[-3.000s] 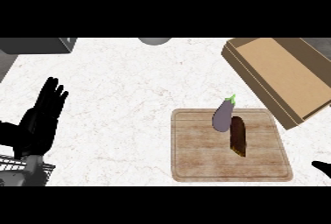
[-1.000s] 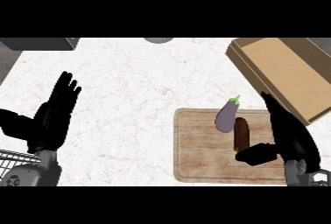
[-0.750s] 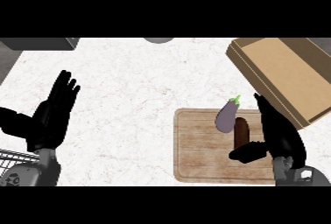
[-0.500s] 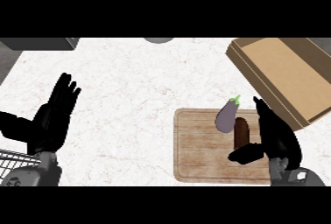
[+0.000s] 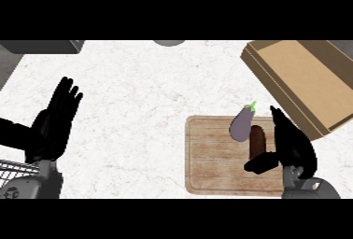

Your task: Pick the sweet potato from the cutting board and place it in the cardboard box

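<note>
A dark brown sweet potato (image 5: 257, 140) lies lengthwise on the wooden cutting board (image 5: 214, 165), right beside a purple eggplant (image 5: 241, 123) with a green stem. My right hand (image 5: 289, 144) is open just right of the sweet potato, fingers straight and pointing away, thumb reaching over the potato's near end. The open cardboard box (image 5: 303, 79) stands at the far right, tilted, beyond the board. My left hand (image 5: 55, 123) rests open at the left edge, fingers up.
A wire basket corner (image 5: 14, 170) shows at the lower left. A grey round object (image 5: 169, 42) and a dark appliance edge (image 5: 41, 45) sit along the counter's far side. White marble counter (image 5: 138, 93) lies between the hands.
My right hand came in from the lower right and slid left up to the sweet potato's side. The left hand shifted slightly. The sweet potato and eggplant stayed put.
</note>
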### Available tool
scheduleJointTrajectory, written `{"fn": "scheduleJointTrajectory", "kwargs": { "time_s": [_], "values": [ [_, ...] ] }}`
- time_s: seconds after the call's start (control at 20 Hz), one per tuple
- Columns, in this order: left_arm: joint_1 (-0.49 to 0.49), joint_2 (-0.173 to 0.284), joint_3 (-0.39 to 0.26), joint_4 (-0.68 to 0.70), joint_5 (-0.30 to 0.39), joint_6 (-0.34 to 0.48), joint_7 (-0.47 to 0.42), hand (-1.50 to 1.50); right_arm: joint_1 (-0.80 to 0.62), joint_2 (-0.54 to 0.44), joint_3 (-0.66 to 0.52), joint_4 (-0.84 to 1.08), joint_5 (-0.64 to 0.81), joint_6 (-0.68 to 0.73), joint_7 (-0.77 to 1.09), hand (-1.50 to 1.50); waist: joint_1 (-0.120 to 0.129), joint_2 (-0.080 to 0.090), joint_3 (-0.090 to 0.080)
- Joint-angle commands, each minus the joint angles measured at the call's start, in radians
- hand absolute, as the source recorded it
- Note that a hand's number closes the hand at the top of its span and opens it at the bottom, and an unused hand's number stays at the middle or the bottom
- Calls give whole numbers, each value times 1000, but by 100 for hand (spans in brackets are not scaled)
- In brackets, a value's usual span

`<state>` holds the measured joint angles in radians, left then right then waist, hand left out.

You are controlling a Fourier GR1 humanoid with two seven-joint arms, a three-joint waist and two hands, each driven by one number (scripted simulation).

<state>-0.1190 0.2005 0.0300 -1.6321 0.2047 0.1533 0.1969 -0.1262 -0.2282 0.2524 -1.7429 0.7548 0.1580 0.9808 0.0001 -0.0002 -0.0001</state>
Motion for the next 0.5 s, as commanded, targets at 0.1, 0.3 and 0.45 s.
{"fn": "scheduleJointTrajectory", "kwargs": {
  "time_s": [0.1, 0.3, 0.45],
  "values": [
    [52, -55, -28, 2, -58, -11, -55, 0, 0, 42, -39, 11, 15, 38, -23, -150, 0, 0, 0],
    [-1, -22, 10, -74, -47, -1, 82, 0, -18, 46, -70, 112, 45, 14, -93, -150, 1, 0, 0],
    [-32, -31, 37, 15, -48, -26, 22, 0, -19, 56, -105, 105, 19, 53, -90, -150, 0, 0, 0]
  ]
}}
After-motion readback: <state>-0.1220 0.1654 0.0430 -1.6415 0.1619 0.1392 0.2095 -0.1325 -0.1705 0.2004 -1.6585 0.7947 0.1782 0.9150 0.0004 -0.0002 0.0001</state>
